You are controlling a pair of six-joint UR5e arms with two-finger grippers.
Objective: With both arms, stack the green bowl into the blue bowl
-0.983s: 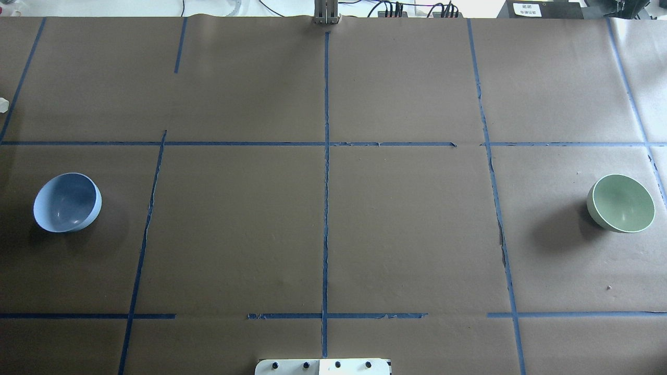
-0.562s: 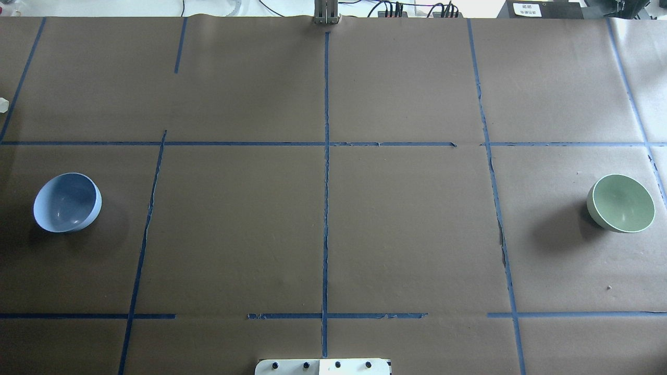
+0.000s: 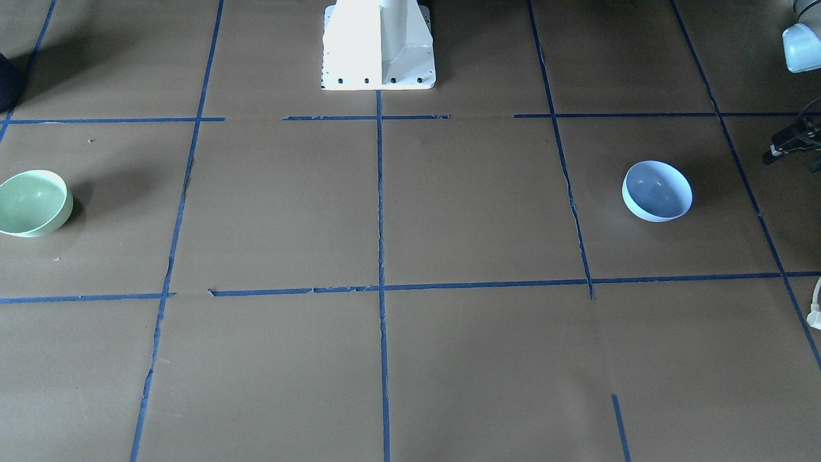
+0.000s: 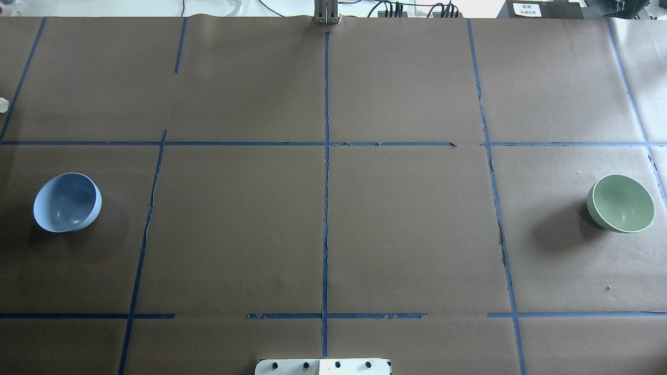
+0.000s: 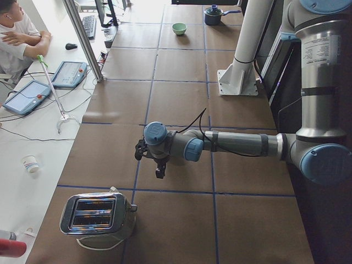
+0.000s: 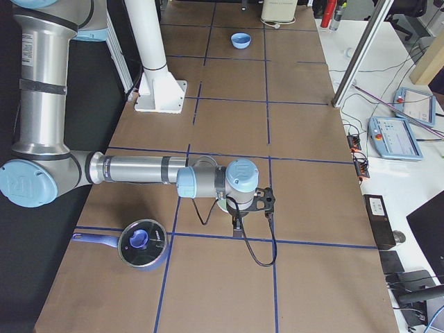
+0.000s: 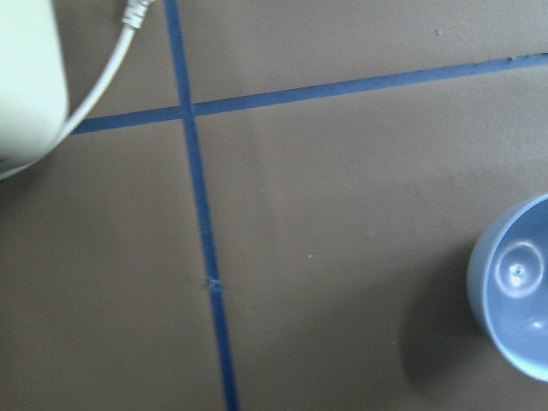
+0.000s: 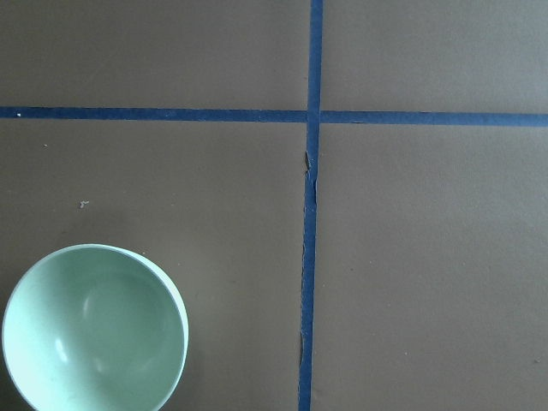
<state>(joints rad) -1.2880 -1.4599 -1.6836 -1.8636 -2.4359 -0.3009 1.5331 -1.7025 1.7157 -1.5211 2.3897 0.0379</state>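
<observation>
The green bowl (image 4: 621, 203) stands upright at the table's right side and shows in the right wrist view (image 8: 94, 330) at the lower left. The blue bowl (image 4: 67, 202) sits upright at the table's left side, at the right edge of the left wrist view (image 7: 516, 295). Neither gripper is in the overhead view. My left gripper (image 5: 159, 171) hangs above the table near the blue bowl. My right gripper (image 6: 236, 227) hangs above the table near the green bowl. Both are open. Neither touches a bowl.
A silver toaster (image 5: 98, 215) stands beyond the blue bowl at the table's left end. A dark pot with a lid (image 6: 142, 244) stands at the right end. The white pedestal base (image 3: 378, 48) is at the robot's side. A person (image 5: 16, 33) sits at the side desk.
A shadow over the blue bowl has lightened. The bowls have not moved.
</observation>
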